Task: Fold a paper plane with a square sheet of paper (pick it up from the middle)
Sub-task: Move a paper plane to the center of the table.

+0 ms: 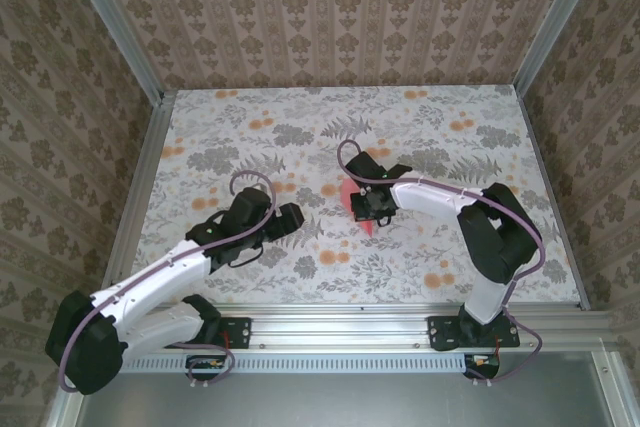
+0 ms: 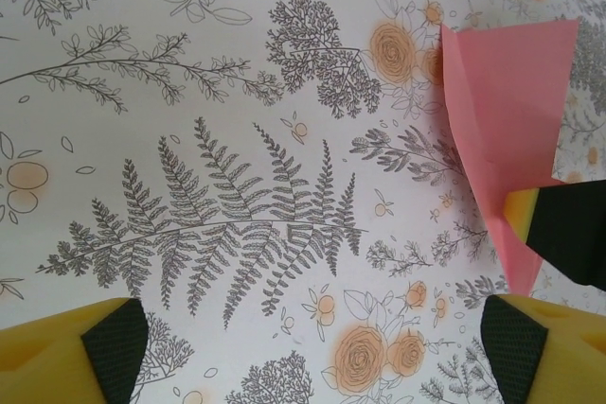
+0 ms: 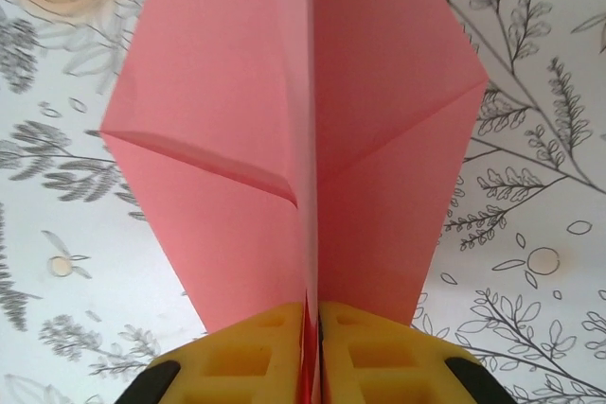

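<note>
The salmon-pink sheet of paper, folded to a pointed shape with a centre crease and two angled flaps, is near the middle of the tabletop, a little toward its right edge. The right fingers are clamped together on the centre crease at one end of it. The left fingers stand wide apart over bare tabletop just left of the paper, gripping nothing.

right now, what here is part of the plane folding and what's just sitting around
Part of the job:
pink paper, partly folded
right gripper, shut on its centre crease
left gripper, open, holding nothing

Just there:
floral table cover
patterned walls
metal frame
</note>
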Tool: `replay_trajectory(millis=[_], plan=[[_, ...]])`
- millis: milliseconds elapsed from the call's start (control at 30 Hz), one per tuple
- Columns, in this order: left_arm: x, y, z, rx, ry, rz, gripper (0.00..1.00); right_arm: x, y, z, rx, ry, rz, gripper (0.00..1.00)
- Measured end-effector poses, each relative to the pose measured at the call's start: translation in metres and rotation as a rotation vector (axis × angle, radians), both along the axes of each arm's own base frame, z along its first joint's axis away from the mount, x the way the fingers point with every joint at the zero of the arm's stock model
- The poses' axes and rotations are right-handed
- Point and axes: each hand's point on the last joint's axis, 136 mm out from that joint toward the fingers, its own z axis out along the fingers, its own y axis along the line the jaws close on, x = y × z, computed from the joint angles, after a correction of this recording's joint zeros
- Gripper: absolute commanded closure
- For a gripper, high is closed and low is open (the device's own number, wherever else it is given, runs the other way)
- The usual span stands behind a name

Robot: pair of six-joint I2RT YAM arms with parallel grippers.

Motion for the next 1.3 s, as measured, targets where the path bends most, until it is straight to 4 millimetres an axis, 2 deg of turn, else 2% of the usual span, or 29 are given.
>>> replay_trajectory(millis=[133,367,600,800,900,1000,1100,1300], plan=[[0.002,-0.002,-0.004,0.018,0.014,-0.006,0.0,-0.006,-0.004,-0.023,-0.028,0.045,-0.002,0.87],[0.009,-0.009,0.002,0.021,0.007,-0.013,0.0,-0.004,-0.002,-0.021,-0.017,0.036,0.0,0.86],[0.008,-0.01,0.009,0.012,-0.008,-0.022,0.0,-0.004,-0.002,-0.004,0.002,0.011,-0.004,0.86],[0.008,-0.01,0.023,-0.024,-0.048,-0.022,0.0,-0.009,-0.003,-0.015,-0.01,0.037,-0.018,0.85],[0.007,-0.01,0.02,-0.018,-0.041,-0.023,0.0,-0.011,-0.005,-0.024,-0.026,0.059,-0.018,0.84],[0.008,-0.01,0.013,0.001,-0.026,-0.028,0.0,-0.009,-0.004,-0.023,-0.024,0.055,-0.018,0.84],[0.007,-0.011,0.006,0.016,-0.009,-0.033,0.0,-0.009,-0.005,-0.021,-0.041,0.049,-0.014,0.89],[0.008,-0.011,0.003,0.027,0.0,-0.036,0.0,-0.008,-0.006,-0.005,-0.049,0.011,-0.011,0.9]])
